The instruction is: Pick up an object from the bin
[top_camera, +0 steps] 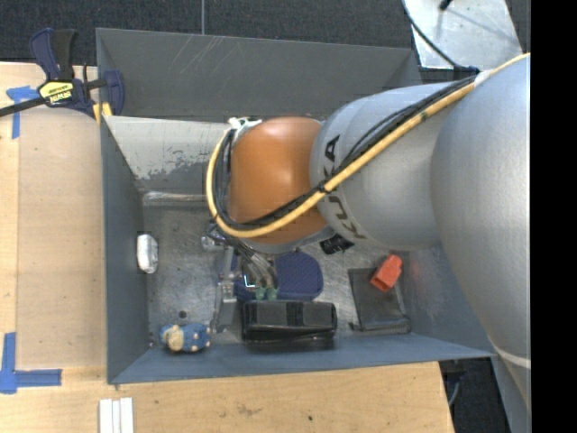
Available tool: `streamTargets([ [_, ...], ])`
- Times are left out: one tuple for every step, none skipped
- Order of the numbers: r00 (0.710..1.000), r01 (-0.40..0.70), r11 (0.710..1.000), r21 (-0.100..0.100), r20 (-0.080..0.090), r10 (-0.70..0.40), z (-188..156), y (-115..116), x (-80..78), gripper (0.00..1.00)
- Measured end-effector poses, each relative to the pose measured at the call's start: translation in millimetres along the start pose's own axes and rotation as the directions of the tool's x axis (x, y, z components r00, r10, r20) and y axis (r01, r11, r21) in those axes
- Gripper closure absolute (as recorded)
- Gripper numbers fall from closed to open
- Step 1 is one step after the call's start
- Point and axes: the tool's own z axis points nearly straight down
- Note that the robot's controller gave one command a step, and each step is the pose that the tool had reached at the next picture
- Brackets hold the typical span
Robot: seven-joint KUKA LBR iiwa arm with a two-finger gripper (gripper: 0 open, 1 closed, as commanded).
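Orange cover (270,179) tops gripper (240,287), grip state untellable, just beside black case (288,321): probably rigid, slick; pinch across its narrow width.

Black oblong case (288,323): lies flat, long side against the near wall of the bin (122,260). Dark blue rounded item (302,276): lies just behind it.

A small white oval thing (147,253) lies well apart from the gripper (242,285), off to its left as the camera sees it. A little blue and yellow toy (185,336) lies nearer the gripper, also to its left but closer to the camera. Well apart on the gripper's right, an orange block (386,271) sits at the far edge of a dark grey slab (379,314).
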Motion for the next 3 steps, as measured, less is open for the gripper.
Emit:
streamTargets([
  [1.000,-0.003,1.000,-0.002,0.007,0.003,-4,-1,-2.2,1.00],
  [1.000,-0.004,1.000,-0.002,0.007,0.004,-4,-1,-2.3,0.00],
  [0.999,-0.043,0.999,-0.003,0.009,0.043,50,-67,20.3,0.00],
])
